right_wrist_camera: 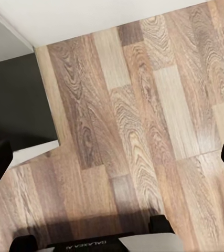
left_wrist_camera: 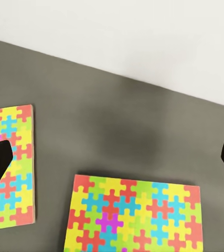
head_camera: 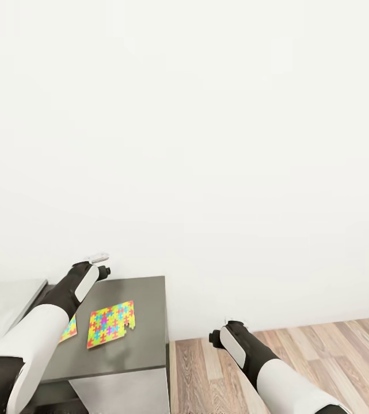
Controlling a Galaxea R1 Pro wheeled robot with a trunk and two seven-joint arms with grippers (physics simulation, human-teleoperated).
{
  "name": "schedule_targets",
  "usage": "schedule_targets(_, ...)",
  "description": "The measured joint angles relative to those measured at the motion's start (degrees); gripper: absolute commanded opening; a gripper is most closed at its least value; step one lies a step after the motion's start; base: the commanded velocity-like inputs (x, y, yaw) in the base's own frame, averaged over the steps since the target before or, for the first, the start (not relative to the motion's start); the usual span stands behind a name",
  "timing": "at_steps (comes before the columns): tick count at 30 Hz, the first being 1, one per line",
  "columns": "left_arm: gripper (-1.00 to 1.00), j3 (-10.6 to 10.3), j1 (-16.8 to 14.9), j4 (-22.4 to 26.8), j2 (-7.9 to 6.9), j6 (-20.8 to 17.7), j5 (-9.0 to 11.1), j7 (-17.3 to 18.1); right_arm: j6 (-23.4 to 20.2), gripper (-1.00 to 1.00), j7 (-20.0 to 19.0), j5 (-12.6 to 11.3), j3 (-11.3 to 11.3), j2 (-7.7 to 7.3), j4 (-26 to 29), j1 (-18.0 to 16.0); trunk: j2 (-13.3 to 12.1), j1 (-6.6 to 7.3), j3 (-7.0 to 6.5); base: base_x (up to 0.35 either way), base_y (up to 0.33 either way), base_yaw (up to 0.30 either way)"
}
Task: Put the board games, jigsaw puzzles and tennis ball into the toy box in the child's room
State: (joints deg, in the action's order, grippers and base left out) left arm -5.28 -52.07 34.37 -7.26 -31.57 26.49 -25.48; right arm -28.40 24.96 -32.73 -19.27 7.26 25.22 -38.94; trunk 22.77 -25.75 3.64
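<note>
Jigsaw puzzles, two of them, lay flat and apart on the dark grey table (head_camera: 144,299) that stood against the white wall (head_camera: 207,144): one (head_camera: 111,323) fully visible near the table's middle, the other (head_camera: 69,329) partly hidden behind the left arm (head_camera: 46,316). The left gripper (left_wrist_camera: 112,157) hung above them, its fingers spread wide with nothing between. The right gripper (right_wrist_camera: 112,157) hovered over the wood-plank floor (right_wrist_camera: 143,131) beside the table, likewise spread and empty.
</note>
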Motion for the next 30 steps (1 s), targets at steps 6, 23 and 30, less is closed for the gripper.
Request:
schedule_targets(6, 1.0, 0.0, 0.0, 0.0, -0.02, 0.5, 0.0, 0.2, 0.0, 1.0, -0.1, 0.0, 0.1, -0.06, 0.0, 0.0, 0.0, 0.0, 0.56, 0.0, 0.0, 0.0)
schedule_targets(23, 1.0, -0.1, 0.0, 0.0, 0.04, 0.8, 0.0, 0.2, 0.1, 1.0, -0.1, 0.0, 0.0, 0.06, 0.0, 0.0, 0.0, 0.0, 2.16, 0.0, 0.0, 0.0)
schedule_targets(30, 1.0, -0.1, 0.0, 0.0, 0.04, 0.8, 0.0, 0.3, 0.1, 1.0, -0.1, 0.0, 0.0, 0.07, -0.1, 0.0, 0.0, 0.0, 2.82, 0.0, 0.0, 0.0)
